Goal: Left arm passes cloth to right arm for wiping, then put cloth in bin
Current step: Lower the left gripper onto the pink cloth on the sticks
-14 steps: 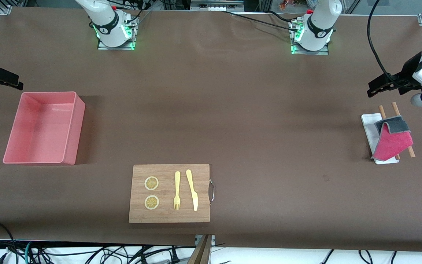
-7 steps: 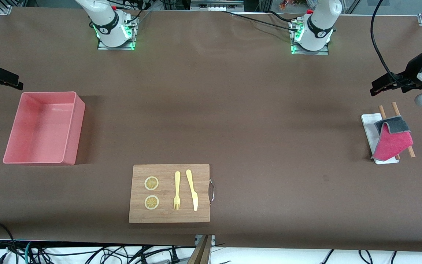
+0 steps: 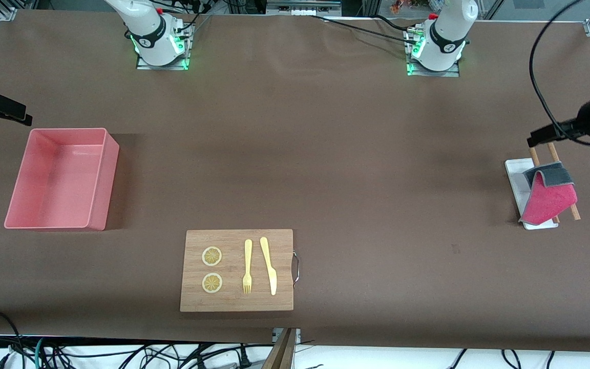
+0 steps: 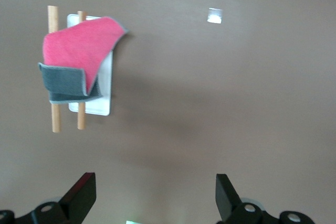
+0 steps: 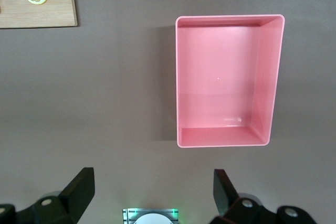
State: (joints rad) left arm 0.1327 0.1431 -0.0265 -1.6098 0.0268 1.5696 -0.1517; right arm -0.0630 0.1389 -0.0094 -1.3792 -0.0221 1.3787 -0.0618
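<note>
The magenta-pink cloth (image 3: 551, 200), with a grey corner folded over, is draped on two wooden sticks (image 3: 552, 149) and a white tray (image 3: 514, 177) at the left arm's end of the table. My left gripper (image 3: 535, 138) is open and empty in the air over the sticks' ends, still well above the cloth. In the left wrist view the cloth (image 4: 79, 45) lies apart from the left gripper (image 4: 156, 203). My right gripper (image 3: 21, 114) is open and empty, waiting over the table beside the salmon-pink bin (image 3: 109, 179). The bin (image 5: 268, 77) is empty in the right wrist view, apart from the right gripper (image 5: 155, 198).
A wooden cutting board (image 3: 236, 302) with two lemon slices (image 3: 212, 256), a yellow fork (image 3: 247, 266) and a yellow knife (image 3: 269, 266) lies near the front camera's edge. Its corner (image 5: 58, 9) shows in the right wrist view.
My left gripper has moved lower in the front view, toward the sticks and the cloth, and farther to the table's end. The right arm and the cloth have not moved.
</note>
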